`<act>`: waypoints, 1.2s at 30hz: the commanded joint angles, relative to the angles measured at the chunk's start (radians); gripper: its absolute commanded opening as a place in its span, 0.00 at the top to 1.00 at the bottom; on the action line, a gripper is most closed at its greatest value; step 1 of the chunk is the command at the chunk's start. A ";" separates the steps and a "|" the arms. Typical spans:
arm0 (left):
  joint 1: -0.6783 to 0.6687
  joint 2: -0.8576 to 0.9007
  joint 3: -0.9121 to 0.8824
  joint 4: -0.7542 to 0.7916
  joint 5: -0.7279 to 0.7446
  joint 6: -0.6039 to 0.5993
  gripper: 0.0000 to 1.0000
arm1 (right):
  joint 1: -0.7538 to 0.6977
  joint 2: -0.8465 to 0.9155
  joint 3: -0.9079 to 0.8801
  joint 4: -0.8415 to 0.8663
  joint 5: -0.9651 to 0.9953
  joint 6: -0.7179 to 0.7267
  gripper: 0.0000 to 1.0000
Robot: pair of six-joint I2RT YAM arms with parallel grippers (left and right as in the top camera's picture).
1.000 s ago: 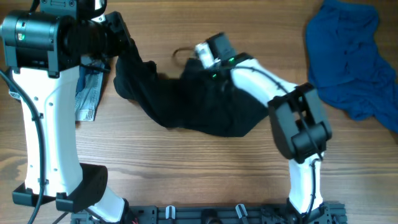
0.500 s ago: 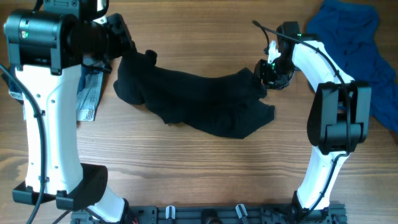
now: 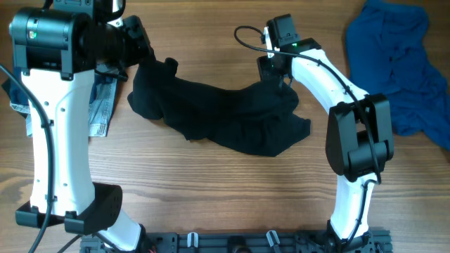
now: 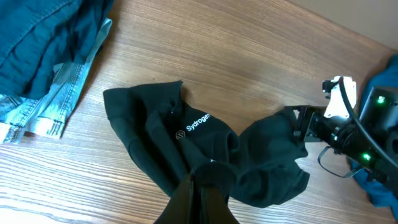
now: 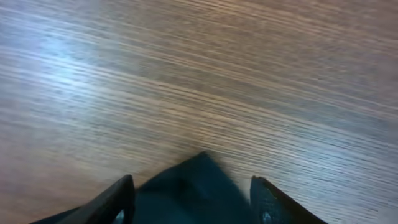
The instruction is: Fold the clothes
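We record one black garment (image 3: 232, 119), crumpled and stretched across the middle of the wooden table (image 3: 211, 197), white lettering showing; left gripper (image 4: 196, 196) pressed together, pinching its left end; right gripper (image 5: 191, 190) spread wide, a fabric corner lying between its fingers. Farther back: jeans (image 3: 102, 105) at left; blue garment (image 3: 401, 63) at right.

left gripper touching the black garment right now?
Touching. The left wrist view shows the left gripper with its jaws closed on a fold of the black garment, and the fabric bunches up right at the fingertips.
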 commanded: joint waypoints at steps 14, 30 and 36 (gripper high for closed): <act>0.005 0.002 -0.006 0.003 -0.011 0.005 0.96 | -0.006 0.159 0.014 -0.011 -0.075 0.017 0.53; 0.006 -0.081 -0.005 0.200 -0.221 0.017 0.96 | -0.230 -0.331 0.493 -0.501 -0.076 -0.035 0.96; 0.005 -0.277 -0.005 0.312 -0.221 0.039 0.96 | -0.352 -0.635 0.493 -0.544 -0.075 -0.027 0.96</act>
